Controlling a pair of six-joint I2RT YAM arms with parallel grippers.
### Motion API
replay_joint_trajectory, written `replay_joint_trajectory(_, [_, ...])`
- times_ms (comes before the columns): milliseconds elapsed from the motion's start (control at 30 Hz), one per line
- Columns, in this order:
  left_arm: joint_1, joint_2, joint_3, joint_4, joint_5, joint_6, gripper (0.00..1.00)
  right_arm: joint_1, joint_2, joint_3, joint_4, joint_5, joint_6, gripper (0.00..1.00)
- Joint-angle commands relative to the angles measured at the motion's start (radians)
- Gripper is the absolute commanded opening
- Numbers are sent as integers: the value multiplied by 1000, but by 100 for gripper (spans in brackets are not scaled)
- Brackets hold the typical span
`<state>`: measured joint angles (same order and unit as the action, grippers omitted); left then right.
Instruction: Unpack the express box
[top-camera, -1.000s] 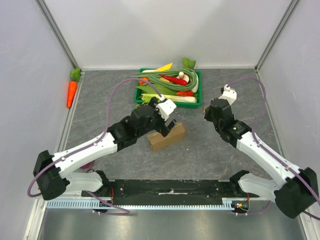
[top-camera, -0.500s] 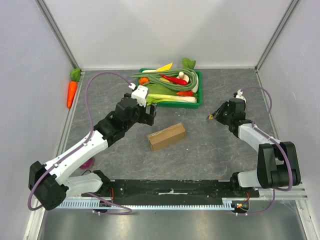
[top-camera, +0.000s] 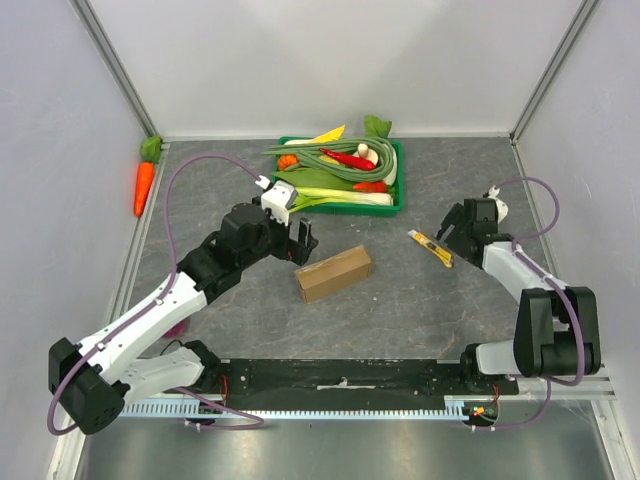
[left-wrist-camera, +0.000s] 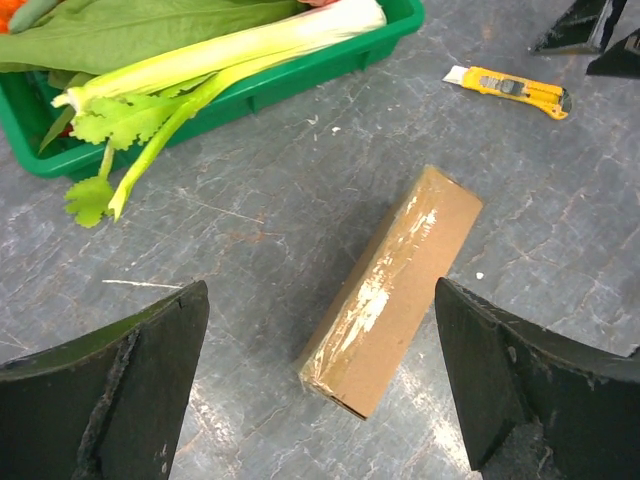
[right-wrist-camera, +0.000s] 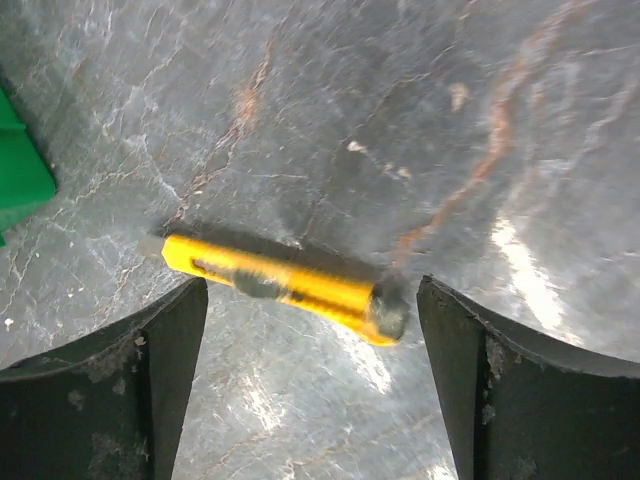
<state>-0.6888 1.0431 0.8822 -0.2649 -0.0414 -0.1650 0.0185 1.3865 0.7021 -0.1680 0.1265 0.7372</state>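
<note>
The express box (top-camera: 333, 273), a small brown carton with tape along its top, lies flat mid-table, untouched. My left gripper (top-camera: 300, 240) hovers open just left of and behind it. In the left wrist view the box (left-wrist-camera: 392, 288) lies between and beyond the wide-apart fingers (left-wrist-camera: 150, 360) of the left gripper (left-wrist-camera: 320, 300). A yellow utility knife (top-camera: 432, 247) lies on the table to the box's right. My right gripper (top-camera: 455, 232) stands open right over it. In the right wrist view the knife (right-wrist-camera: 285, 285) is blurred and free of both fingers of the right gripper (right-wrist-camera: 312, 290).
A green tray (top-camera: 390, 205) piled with vegetables stands behind the box, and its corner (right-wrist-camera: 20, 175) shows in the right wrist view. A toy carrot (top-camera: 144, 180) lies by the left wall. A small pink item (top-camera: 176, 328) peeks out beside the left arm.
My right gripper has opened and let go of the yellow knife, which now lies on the table. The left gripper shifted to the left.
</note>
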Motion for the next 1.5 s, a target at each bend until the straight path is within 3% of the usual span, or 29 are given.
replay_joint_trajectory(0, [0, -31, -12, 4, 81, -45, 98, -5, -98, 103, -194, 162, -10, 91])
replay_joint_trajectory(233, [-2, -51, -69, 9, 282, -70, 89, 46, -182, 236, -308, 50, -65, 91])
replay_joint_trajectory(333, [-5, -60, -110, 36, 405, -76, 81, 155, -193, 286, -260, -56, -125, 80])
replay_joint_trajectory(400, [-24, -51, -127, 42, 423, -100, 69, 245, -169, 304, -234, -96, -140, 70])
replay_joint_trajectory(467, [-49, -35, -147, 49, 407, -125, 62, 293, -124, 324, -173, -123, -162, 48])
replay_joint_trajectory(567, [-119, -12, -172, 79, 339, -169, 52, 372, -52, 333, -67, -188, -186, 26])
replay_joint_trajectory(700, [-225, 67, -201, 139, 200, -244, 46, 440, 75, 390, -24, -223, -219, 13])
replay_joint_trajectory(900, [-233, 133, -244, 173, -61, -451, 39, 474, 218, 459, -14, -255, -271, 8])
replay_joint_trajectory(1067, [-233, 175, -264, 199, -175, -611, 39, 483, 299, 507, -89, -288, -308, 8])
replay_joint_trajectory(1200, [-232, 242, -189, 96, -279, -688, 38, 494, 283, 481, -166, -313, -308, 9])
replay_joint_trajectory(1333, [-219, 316, -115, 26, -290, -665, 38, 508, 174, 363, -186, -353, -283, 9])
replay_joint_trajectory(1467, [-158, 334, -115, 106, -208, -651, 38, 524, 59, 260, -186, -387, -243, 9])
